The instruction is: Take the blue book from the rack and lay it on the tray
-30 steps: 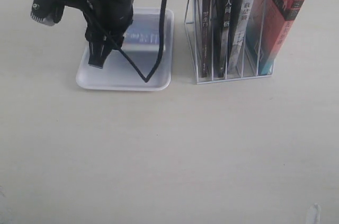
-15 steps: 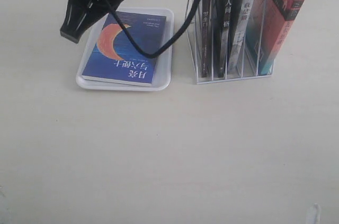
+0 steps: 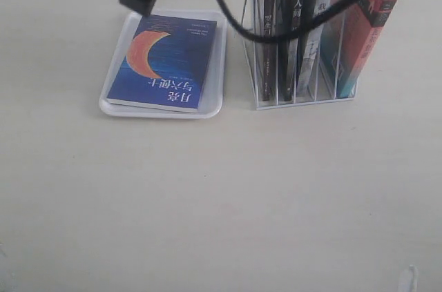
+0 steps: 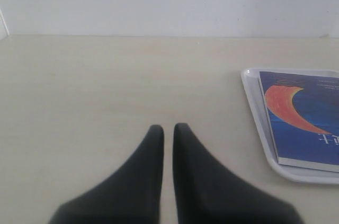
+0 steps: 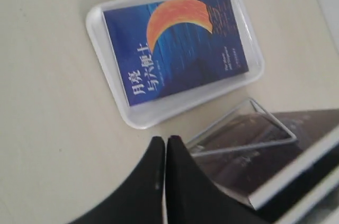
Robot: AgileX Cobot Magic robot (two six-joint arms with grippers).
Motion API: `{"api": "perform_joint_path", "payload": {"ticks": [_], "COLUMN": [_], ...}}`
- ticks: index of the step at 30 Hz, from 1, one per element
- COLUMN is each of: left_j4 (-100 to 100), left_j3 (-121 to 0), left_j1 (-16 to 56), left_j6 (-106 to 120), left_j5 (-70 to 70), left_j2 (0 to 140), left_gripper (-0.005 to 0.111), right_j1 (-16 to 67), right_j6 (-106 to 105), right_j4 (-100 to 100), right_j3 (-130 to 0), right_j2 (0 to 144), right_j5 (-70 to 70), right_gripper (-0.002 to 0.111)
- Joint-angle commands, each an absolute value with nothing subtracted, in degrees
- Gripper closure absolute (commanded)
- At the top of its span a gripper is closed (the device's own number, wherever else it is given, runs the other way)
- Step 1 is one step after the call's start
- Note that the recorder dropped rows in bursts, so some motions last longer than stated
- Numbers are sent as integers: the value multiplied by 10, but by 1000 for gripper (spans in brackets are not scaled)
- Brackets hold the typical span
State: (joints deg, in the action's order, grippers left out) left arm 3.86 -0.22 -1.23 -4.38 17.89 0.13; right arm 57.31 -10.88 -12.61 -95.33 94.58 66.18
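The blue book (image 3: 166, 61) with its orange crescent moon lies flat, cover up, inside the white tray (image 3: 215, 64), left of the white wire rack (image 3: 297, 102). My right gripper (image 3: 136, 1) hangs high over the tray's far left corner, shut and empty, clear of the book. The right wrist view looks down on the blue book (image 5: 177, 44) in the tray (image 5: 103, 54), past the right gripper (image 5: 164, 140), with the rack (image 5: 243, 128) beside it. My left gripper (image 4: 167, 127) hovers low over bare table, shut and empty, with the tray (image 4: 259, 113) and the blue book (image 4: 304, 118) off to one side.
In the rack stand dark-spined books (image 3: 290, 30), a grey-spined one (image 3: 314, 30) and a taller red book with a teal foot (image 3: 366, 23). A black cable (image 3: 276, 35) from the right arm loops in front of the rack's top.
The right arm has lifted off the tray and swung toward the view's top, uncovering the blue book, which stays flat on the tray. The cable now drapes across the rack.
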Motion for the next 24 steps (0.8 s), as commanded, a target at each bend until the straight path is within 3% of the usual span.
{"api": "perform_joint_path", "payload": {"ticks": [1,9,19,24], "left_j4": [40,40,40,40], "left_j3": [0,0,0,0], "left_j1": [-8,-8,-8,-8], "left_j6": [-43,-43,-43,-43], "left_j5": [175,175,175,175], "left_j2": [0,0,0,0], "left_gripper": [101,101,101,101], "right_j1": [571,567,297,258], "right_j6": [-86,66,115,68], "right_j4": [-187,-415,-342,-205], "right_j3": [-953,-863,-578,-514], "right_j2": [876,724,579,579], "right_j5": [700,700,503,384], "right_gripper": [108,108,108,108]}}
